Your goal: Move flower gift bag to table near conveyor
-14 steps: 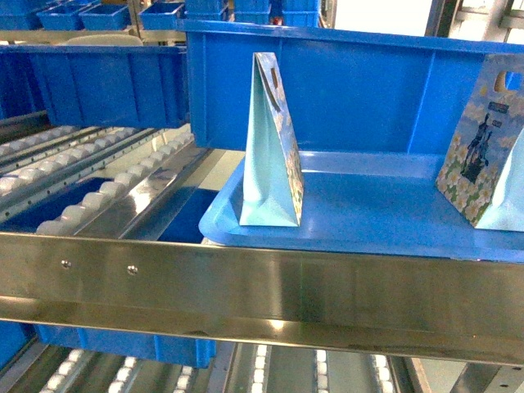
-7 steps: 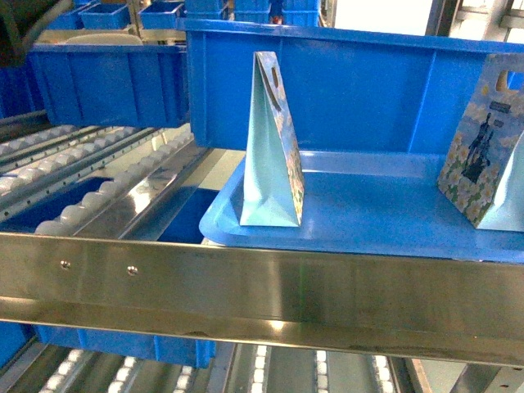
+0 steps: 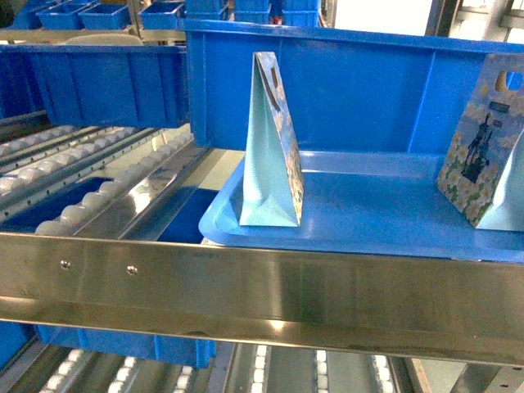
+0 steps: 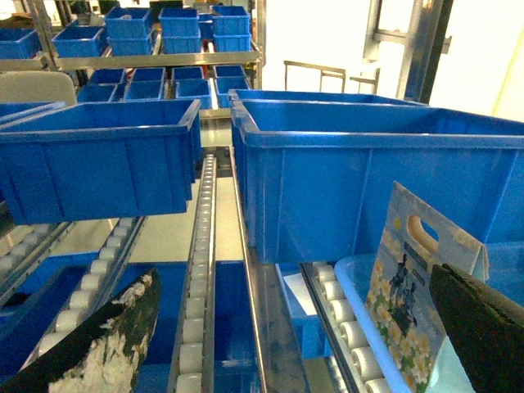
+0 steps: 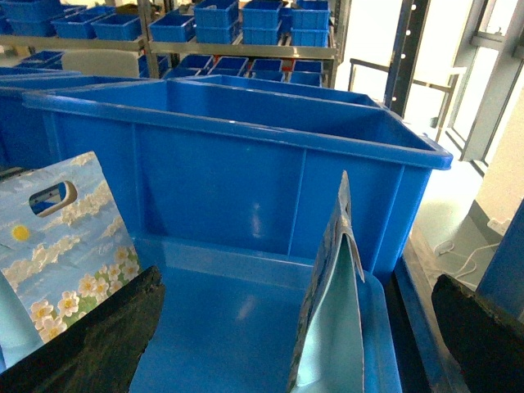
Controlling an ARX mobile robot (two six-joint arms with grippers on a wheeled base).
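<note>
Two flower gift bags stand upright on a blue tray [image 3: 368, 214] on the conveyor [image 3: 90, 196]. One bag [image 3: 274, 147] is seen edge-on at the tray's left and the other [image 3: 483, 155] is at the right edge of the head view. Only a small dark part of my left gripper shows in the head view, at the top left corner. My left gripper [image 4: 286, 348] is open with nothing held, and a bag [image 4: 413, 286] stands ahead near its right finger [image 4: 483, 327]. My right gripper [image 5: 286, 348] is open with nothing held; ahead stand an edge-on bag [image 5: 336, 311] and a second bag [image 5: 61, 237]. The table is out of view.
A deep blue bin [image 3: 344, 82] stands directly behind the tray, and another blue bin [image 3: 98, 82] sits to its left. A wide steel rail [image 3: 262, 286] crosses the front. Roller rails [image 4: 201, 270] slope down on the left. Shelves of small blue bins [image 4: 188, 33] fill the background.
A dark shape that showed at the head view's top left corner half a second ago has shrunk but still shows there. Both bags and the tray have not moved.
</note>
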